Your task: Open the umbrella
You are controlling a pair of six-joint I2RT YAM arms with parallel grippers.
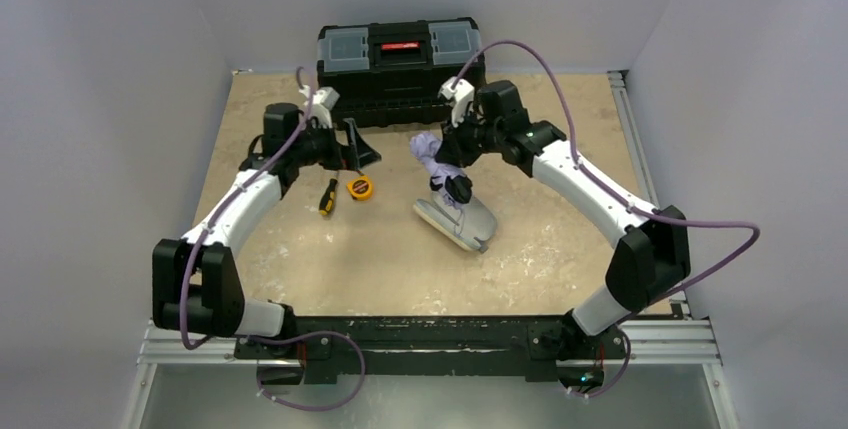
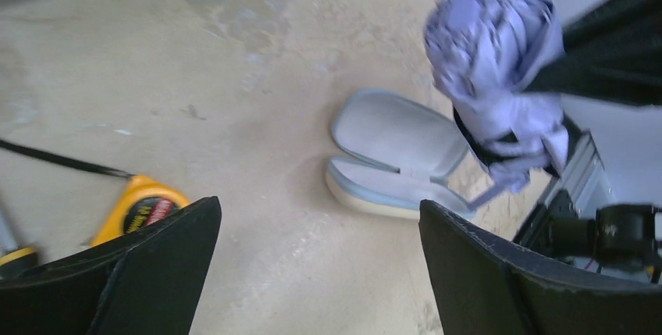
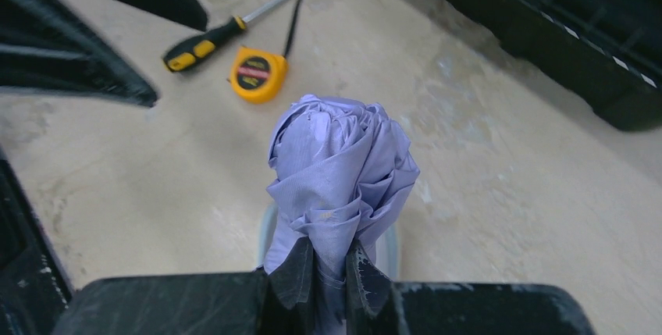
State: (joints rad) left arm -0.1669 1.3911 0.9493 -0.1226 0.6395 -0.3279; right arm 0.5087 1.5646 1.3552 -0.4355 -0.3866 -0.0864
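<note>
Hanging above the table (image 1: 560, 239), umbrella (image 3: 339, 171) near toolbox (image 1: 400, 64) edge.

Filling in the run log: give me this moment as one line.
right gripper: shut on umbrella | left gripper: open, empty | umbrella: folded | grey case: open on table

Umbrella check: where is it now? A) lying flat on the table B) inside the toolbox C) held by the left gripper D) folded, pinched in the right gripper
D: the right wrist view shows the right gripper shut on the folded umbrella; the left gripper is open and empty.
</note>
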